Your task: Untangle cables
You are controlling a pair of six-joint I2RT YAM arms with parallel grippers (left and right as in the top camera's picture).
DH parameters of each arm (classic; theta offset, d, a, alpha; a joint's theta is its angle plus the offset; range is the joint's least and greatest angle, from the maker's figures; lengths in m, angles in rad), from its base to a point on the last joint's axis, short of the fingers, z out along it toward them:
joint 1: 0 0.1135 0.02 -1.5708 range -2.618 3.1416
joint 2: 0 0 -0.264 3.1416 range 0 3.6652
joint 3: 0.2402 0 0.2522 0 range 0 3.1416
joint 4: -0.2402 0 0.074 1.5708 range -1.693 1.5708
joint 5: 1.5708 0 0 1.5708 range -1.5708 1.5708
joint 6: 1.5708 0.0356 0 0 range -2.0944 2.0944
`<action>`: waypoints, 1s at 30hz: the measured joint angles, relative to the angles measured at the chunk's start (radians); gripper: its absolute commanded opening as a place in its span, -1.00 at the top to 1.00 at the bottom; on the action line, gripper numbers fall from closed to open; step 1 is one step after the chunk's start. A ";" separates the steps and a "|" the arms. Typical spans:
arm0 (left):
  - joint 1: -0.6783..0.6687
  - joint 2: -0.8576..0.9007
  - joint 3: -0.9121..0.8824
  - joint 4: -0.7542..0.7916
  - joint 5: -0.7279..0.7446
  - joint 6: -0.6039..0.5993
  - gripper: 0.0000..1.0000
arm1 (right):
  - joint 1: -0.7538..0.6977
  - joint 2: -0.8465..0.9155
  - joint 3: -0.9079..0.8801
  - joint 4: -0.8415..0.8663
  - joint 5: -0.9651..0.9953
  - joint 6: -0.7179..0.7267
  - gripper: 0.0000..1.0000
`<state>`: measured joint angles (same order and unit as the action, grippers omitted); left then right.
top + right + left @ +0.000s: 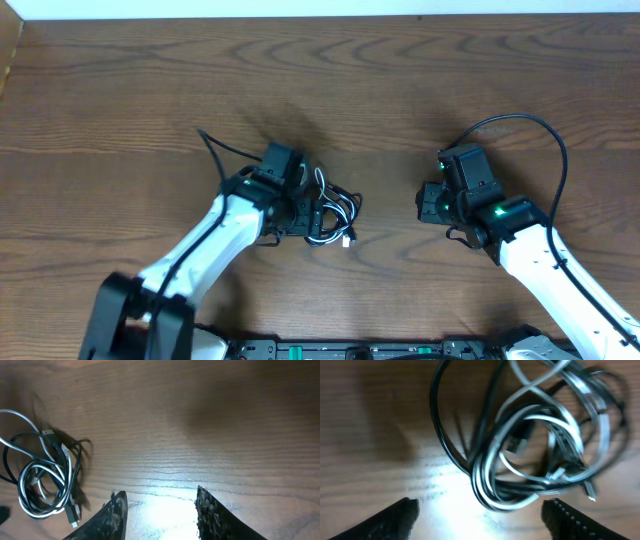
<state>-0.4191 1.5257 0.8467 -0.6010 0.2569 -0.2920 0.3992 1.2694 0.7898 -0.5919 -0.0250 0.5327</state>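
Note:
The cables (330, 215) lie in one tangled bundle of white and black cords on the wooden table, just left of centre. In the left wrist view the bundle (535, 455) fills the upper right, coiled loosely with small plug ends. My left gripper (480, 512) is open, its fingers wide apart just short of the bundle, holding nothing. In the overhead view it (300, 212) sits at the bundle's left edge. My right gripper (159, 505) is open and empty over bare wood, right of the bundle (45, 477). In the overhead view it (428, 203) is well apart from the cables.
The wooden table (320, 80) stretches behind both arms. A thick black robot cable (540, 135) loops over the right arm, and another (215, 150) rises from the left arm. A pale wall edge runs along the top.

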 measured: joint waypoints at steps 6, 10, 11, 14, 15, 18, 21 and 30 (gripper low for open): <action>0.000 0.106 -0.001 0.054 -0.002 -0.004 0.10 | 0.000 0.000 0.000 -0.011 0.000 0.000 0.20; 0.000 0.136 -0.001 0.086 -0.001 -0.008 0.63 | 0.000 0.000 0.000 -0.011 0.000 0.000 0.20; 0.000 0.140 -0.001 0.089 -0.001 -0.008 0.81 | 0.000 0.000 0.000 -0.011 0.000 0.000 0.18; 0.000 0.139 -0.001 0.092 0.004 -0.023 0.85 | 0.000 0.000 0.000 -0.011 0.001 0.000 0.09; 0.000 0.139 -0.001 0.092 0.008 -0.023 0.85 | 0.000 0.000 0.000 -0.011 0.000 -0.001 0.06; 0.004 0.138 0.000 0.091 0.064 -0.026 0.85 | 0.000 0.000 0.000 -0.011 0.003 -0.004 -0.01; 0.013 0.119 0.010 0.088 0.171 -0.025 0.85 | 0.000 0.000 0.000 -0.009 -0.007 -0.022 -0.01; 0.151 -0.076 0.069 0.122 0.504 -0.054 0.85 | 0.000 0.000 0.000 0.021 -0.092 -0.080 -0.08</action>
<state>-0.2680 1.4494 0.9154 -0.4789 0.7609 -0.3462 0.3992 1.2694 0.7898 -0.5705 -0.1169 0.4526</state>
